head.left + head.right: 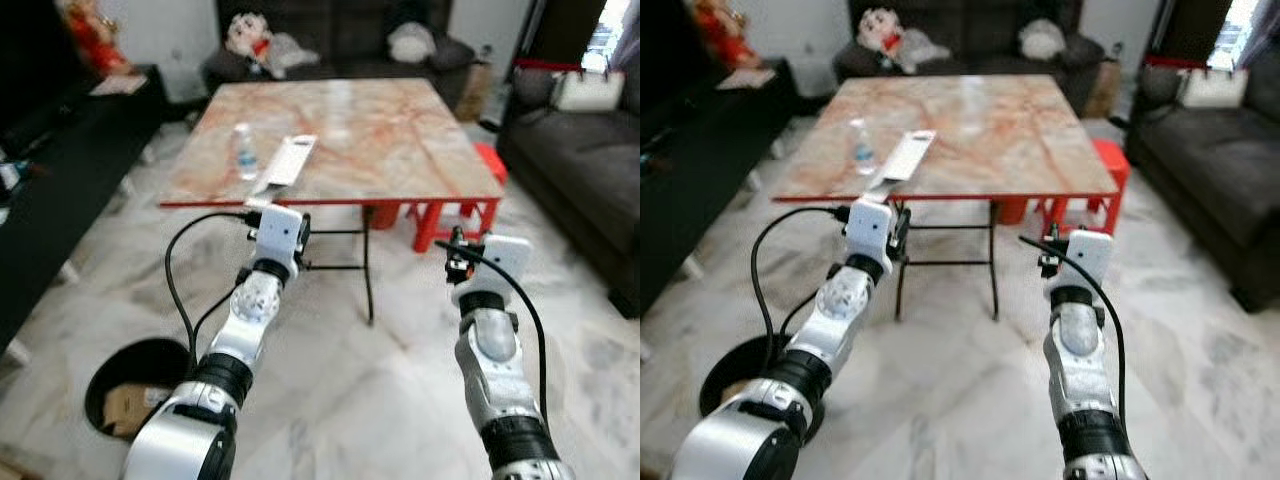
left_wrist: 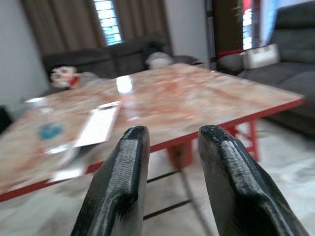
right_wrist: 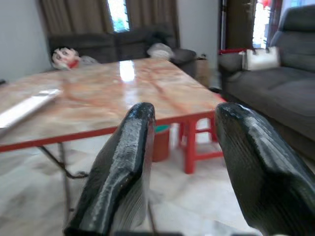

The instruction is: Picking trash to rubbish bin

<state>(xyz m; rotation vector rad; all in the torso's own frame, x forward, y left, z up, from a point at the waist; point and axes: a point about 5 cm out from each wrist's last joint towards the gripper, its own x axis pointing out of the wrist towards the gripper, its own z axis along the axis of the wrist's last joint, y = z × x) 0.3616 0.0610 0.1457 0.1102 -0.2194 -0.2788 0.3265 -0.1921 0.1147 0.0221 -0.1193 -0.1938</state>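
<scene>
Plastic bottle (image 1: 244, 151) is seen upright on the marble counter (image 1: 400, 140), near its left front edge, just beside a flat white pack (image 1: 290, 160). Left hand (image 2: 170, 162) is held before the counter edge, fingers spread, nothing pinched. Right hand (image 3: 184, 162) likewise spread, empty. Black bin (image 1: 135, 385) is seen on the floor, lower left, cardboard inside.

Tabletop (image 1: 380, 130): orange-and-cream marbled pattern, red edge, black frame beneath. Stool (image 1: 455, 215): red. Bottle (image 1: 244, 152): clear, blue label. Flat packet (image 1: 291, 160): white. Floor (image 1: 340, 380): pale grey marble with darker veining. Rubbish bin (image 1: 135, 385): black, brown cardboard inside. Sofas (image 1: 585, 180): dark grey. Handbag (image 1: 588, 90): white. Soft toy (image 1: 255, 40): white, red collar. Arms: silver, white wrists, black cables; fingers (image 2: 123, 182) black, finely ribbed.
</scene>
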